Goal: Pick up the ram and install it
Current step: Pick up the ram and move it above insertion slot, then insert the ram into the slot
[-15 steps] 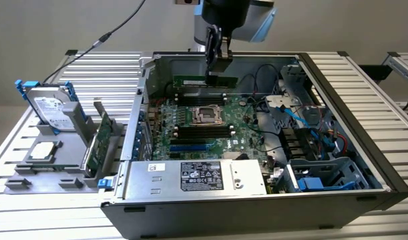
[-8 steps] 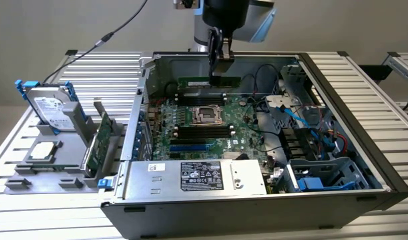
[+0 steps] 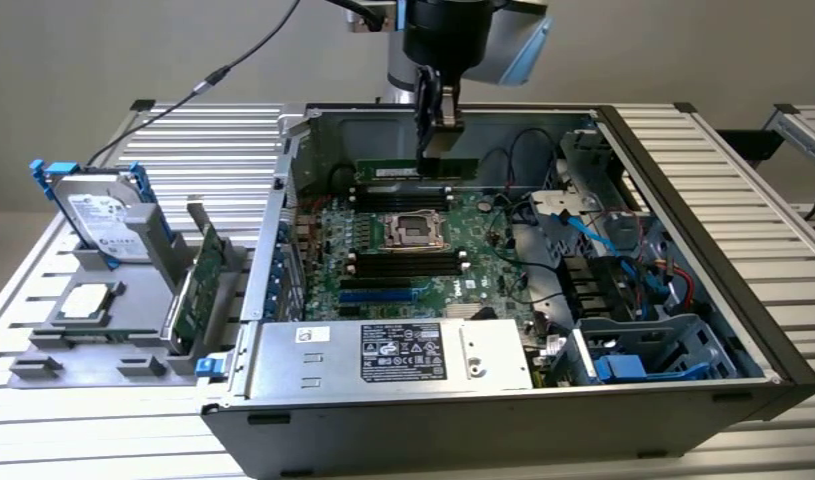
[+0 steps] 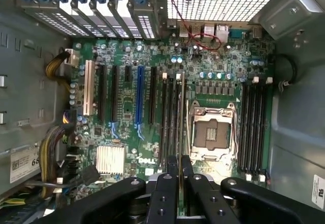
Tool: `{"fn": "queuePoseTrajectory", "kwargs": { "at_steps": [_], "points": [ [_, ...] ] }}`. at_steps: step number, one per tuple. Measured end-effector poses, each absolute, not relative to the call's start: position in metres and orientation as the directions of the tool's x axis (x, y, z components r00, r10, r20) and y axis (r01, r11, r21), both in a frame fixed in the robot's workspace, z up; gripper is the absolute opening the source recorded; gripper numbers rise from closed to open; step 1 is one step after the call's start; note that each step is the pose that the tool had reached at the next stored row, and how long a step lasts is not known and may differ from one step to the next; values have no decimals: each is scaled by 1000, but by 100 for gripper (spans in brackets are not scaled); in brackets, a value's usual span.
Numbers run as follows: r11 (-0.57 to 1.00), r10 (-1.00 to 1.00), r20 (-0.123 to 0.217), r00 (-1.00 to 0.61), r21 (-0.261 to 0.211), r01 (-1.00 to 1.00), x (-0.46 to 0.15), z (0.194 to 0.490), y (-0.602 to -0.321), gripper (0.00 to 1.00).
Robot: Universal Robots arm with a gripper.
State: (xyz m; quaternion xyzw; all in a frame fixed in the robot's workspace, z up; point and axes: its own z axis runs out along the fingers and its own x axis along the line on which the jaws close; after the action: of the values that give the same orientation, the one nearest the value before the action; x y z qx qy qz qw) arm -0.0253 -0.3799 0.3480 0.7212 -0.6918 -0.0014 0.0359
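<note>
My gripper (image 3: 434, 150) hangs inside the open computer case, shut on the ram (image 3: 387, 168), a long narrow green stick held level and on edge. The stick hovers well above the black memory slots (image 3: 407, 188) in front of the CPU socket (image 3: 414, 228). In the wrist view the black fingers (image 4: 167, 183) clamp the ram (image 4: 182, 112), seen edge-on as a thin pale strip. It runs along the memory slots (image 4: 169, 122) beside the CPU socket (image 4: 210, 132). The ram does not touch a slot.
A second bank of memory slots (image 3: 404, 262) lies behind the socket. The power supply (image 3: 394, 350) fills the case front, with blue cables (image 3: 594, 230) and a drive cage (image 3: 647, 350) on the exterior view's right. Outside, a hard drive (image 3: 100, 215) and a green expansion card (image 3: 200, 285) stand in a grey fixture.
</note>
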Motion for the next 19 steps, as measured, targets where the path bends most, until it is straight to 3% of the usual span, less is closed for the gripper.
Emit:
{"fn": "queuePoseTrajectory", "kwargs": {
  "at_steps": [19],
  "points": [
    [-41, -998, 46, 43, 48, -998, -30, 343, -381, 14]
  ]
}}
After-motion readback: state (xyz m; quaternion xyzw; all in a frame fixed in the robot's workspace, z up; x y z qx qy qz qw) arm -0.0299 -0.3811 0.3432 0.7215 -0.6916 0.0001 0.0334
